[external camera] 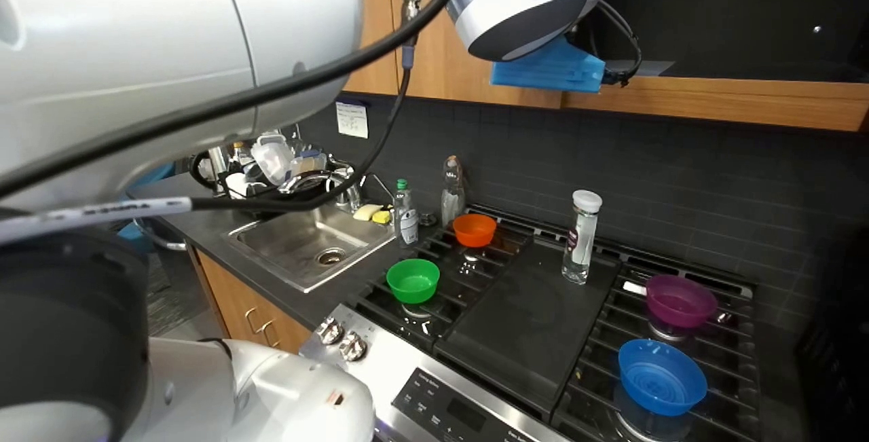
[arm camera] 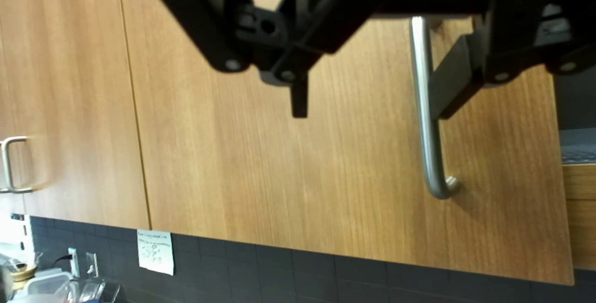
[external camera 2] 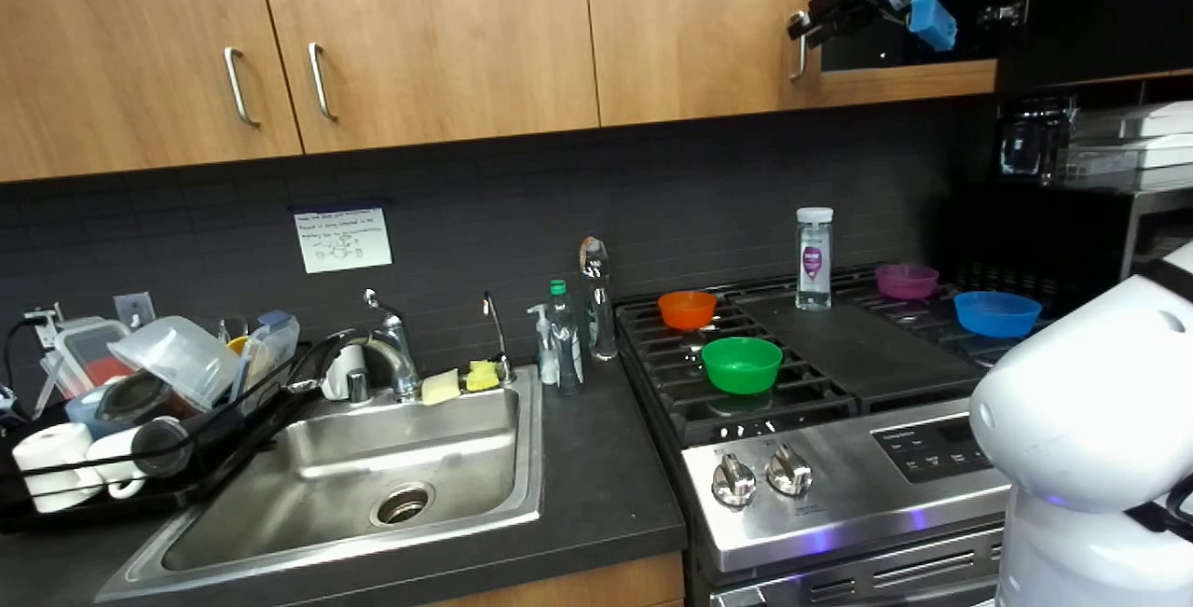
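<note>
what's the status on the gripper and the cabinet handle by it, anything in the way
Gripper open. Cabinet handle appears between the fingers in wrist view, contact unclear. No obstacle visible at the handle.

The white arm (external camera: 170, 48) is raised high, its jaws wide apart and tilted downward

The dark tabletop (external camera 2: 610, 486) carries a pump bottle (external camera 2: 542, 353), a green-capped bottle (external camera 2: 566, 346), a clear bottle (external camera 2: 599, 309) and a loaded dish rack (external camera 2: 224, 458).

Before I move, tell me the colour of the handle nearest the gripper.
The handle is silver-grey, seen best in the wrist view.
</note>
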### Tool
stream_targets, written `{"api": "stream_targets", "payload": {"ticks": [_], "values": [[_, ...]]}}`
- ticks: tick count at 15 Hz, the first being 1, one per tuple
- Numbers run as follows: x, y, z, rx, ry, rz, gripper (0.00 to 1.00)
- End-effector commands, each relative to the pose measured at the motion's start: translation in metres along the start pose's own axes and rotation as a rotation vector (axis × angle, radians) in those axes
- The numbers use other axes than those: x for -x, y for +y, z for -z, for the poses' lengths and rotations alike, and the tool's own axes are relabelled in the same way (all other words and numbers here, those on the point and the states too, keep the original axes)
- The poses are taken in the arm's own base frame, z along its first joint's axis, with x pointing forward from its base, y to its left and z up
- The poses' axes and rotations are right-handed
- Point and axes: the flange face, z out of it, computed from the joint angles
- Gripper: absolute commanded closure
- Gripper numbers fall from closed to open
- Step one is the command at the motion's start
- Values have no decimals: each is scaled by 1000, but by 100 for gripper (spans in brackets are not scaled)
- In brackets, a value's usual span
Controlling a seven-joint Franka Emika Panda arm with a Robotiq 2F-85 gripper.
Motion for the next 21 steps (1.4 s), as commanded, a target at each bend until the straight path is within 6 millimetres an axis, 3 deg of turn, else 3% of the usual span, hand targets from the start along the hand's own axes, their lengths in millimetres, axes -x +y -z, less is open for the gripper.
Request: {"api": "stream_targets", "payload": {"ticks": [1, 5, 6, 8, 16, 18, 21], "values": [[-8, 0, -7, 24, 21, 29, 1], [-11, 1, -14, 39, 30, 43, 0], [-12, 1, -15, 35, 29, 40, 25], [-11, 0, -17, 34, 26, 39, 29], [-11, -4, -9, 87, -16, 41, 92], [-11, -7, -6, 104, -24, 51, 100], [-10, -13, -3, 118, -40, 72, 97]]}}
